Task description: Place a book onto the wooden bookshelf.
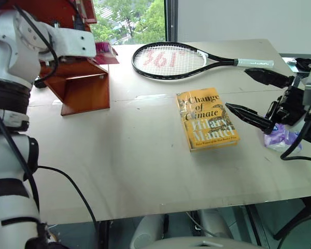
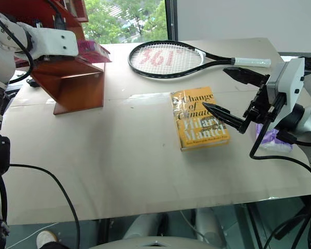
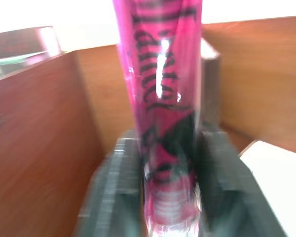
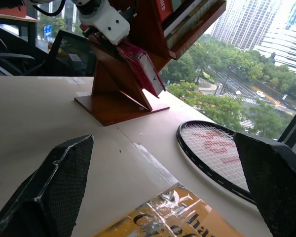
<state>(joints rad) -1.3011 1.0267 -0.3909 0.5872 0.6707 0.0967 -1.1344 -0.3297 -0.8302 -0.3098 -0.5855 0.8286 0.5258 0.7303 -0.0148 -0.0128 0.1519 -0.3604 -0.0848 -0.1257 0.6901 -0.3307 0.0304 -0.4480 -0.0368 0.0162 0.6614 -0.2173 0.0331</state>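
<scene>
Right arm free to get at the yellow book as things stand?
Probably yes. The right gripper hangs open just beside the yellow book, which lies flat with nothing on top and no obstacle between them.

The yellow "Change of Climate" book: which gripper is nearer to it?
Right. The right gripper hovers open beside the yellow book's right edge; the left gripper is far across the table at the wooden bookshelf, with the pink book.
</scene>
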